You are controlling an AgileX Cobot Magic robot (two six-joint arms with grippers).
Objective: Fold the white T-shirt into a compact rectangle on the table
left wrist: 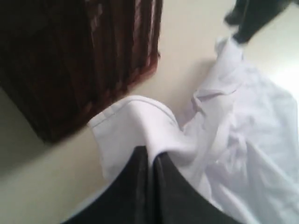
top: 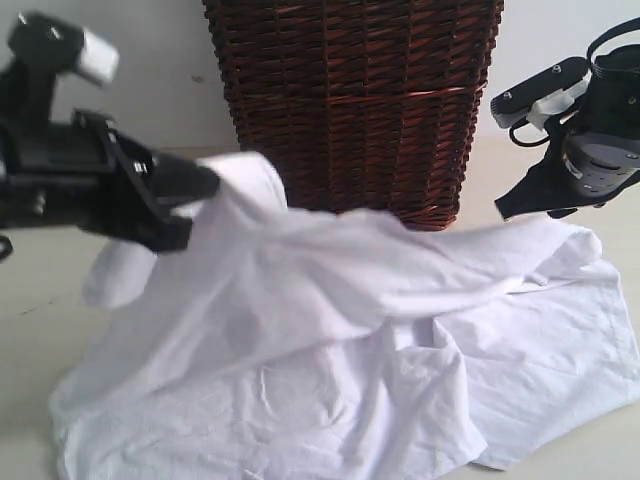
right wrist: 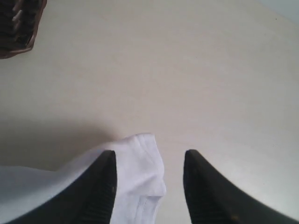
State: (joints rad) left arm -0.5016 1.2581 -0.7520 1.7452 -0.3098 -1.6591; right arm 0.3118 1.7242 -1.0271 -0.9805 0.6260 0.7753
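Pale cream table point(right wrist: 210, 70) was covered by crumpled white cotton T-shirt point(top: 350, 330). Left gripper point(left wrist: 150, 157) was clamped on a raised edge. Right gripper point(right wrist: 149, 156) was held open, empty. Nearby corner was best gripped next, cloth tensioned.

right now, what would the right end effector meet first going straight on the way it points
Probably the white T-shirt corner between the right end effector's open fingers, then the table; depth unclear.

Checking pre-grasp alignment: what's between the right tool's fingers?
Between the open fingers of the right tool, the right wrist view shows a corner of the white T-shirt, beside one finger; bare table fills the rest.
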